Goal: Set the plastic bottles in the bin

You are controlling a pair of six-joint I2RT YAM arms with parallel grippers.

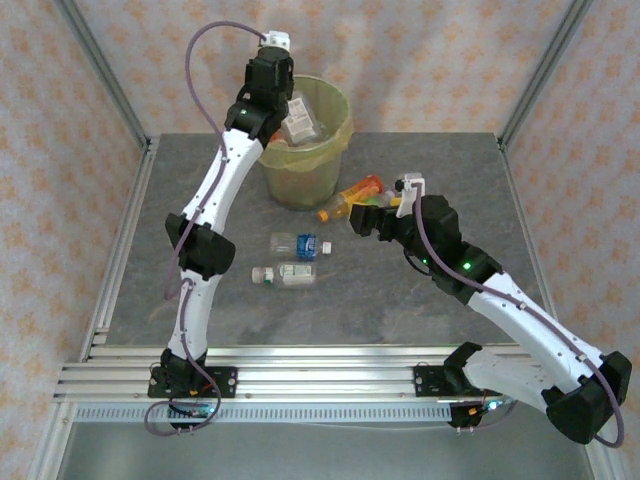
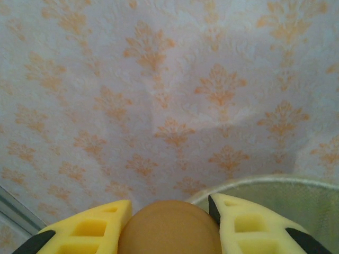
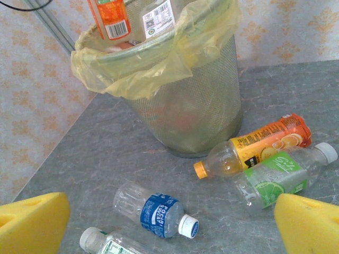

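Bin (image 3: 201, 100) with four bottles lying loose nearby
The mesh bin stands upright, yellow bag folded over its rim; an upright bottle (image 3: 110, 18) with an orange label and a white-labelled bottle (image 3: 159, 18) stick up at its mouth. On the table lie an orange bottle (image 3: 259, 148) and a lime-green bottle (image 3: 278, 180) side by side, with a blue-labelled bottle (image 3: 156, 211) and a white-capped bottle (image 1: 285, 273) nearer.

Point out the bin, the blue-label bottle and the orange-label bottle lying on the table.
bin (image 3: 204, 100): right wrist view, mesh wall.
blue-label bottle (image 3: 157, 214): right wrist view, its label.
orange-label bottle (image 3: 267, 142): right wrist view, its label.

Count: 4 loose bottles (image 3: 156, 214) lying on the table (image 1: 400, 300), 2 bin-mouth bottles (image 3: 159, 18), 1 bin (image 3: 201, 106), 2 arms (image 1: 215, 190).
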